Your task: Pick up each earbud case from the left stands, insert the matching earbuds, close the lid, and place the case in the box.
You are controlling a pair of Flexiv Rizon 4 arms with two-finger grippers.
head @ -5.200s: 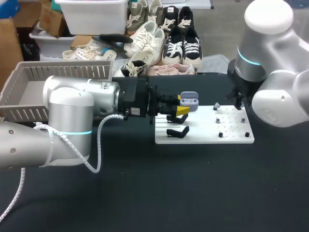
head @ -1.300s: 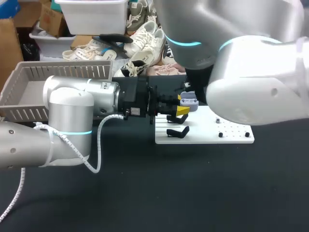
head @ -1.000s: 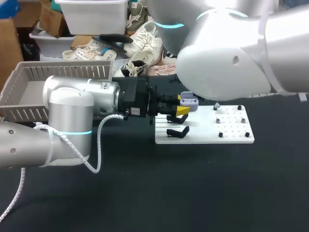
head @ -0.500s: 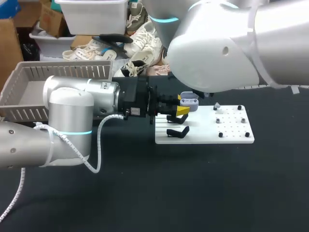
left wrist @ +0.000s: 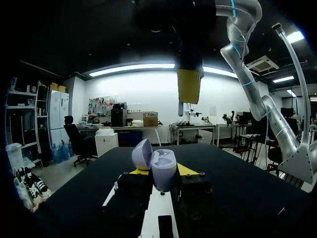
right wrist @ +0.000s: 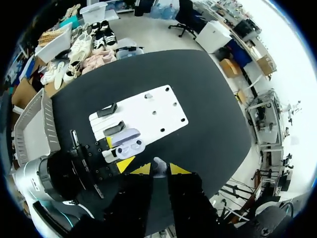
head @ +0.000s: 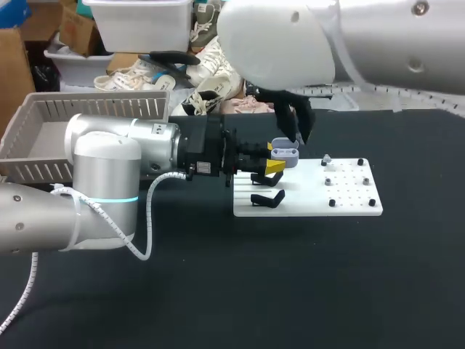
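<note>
Your right gripper (head: 298,132) has swung over from the flat white peg board (head: 352,190) and now hangs just above the case. On the left, your left gripper (head: 273,156) squeezes the open light-purple plastic earbud case (head: 285,153), holding it up at the board's left end. The right gripper's fingers pinch a small white earbud (right wrist: 158,163).

Black tabletop (head: 218,291), matte and dark right across. Flat on it, just right of centre, a white rectangular board (head: 305,198), long side running left to right, peppered with small holes. On its right half, a few dark studs (head: 332,203), well apart.
</note>
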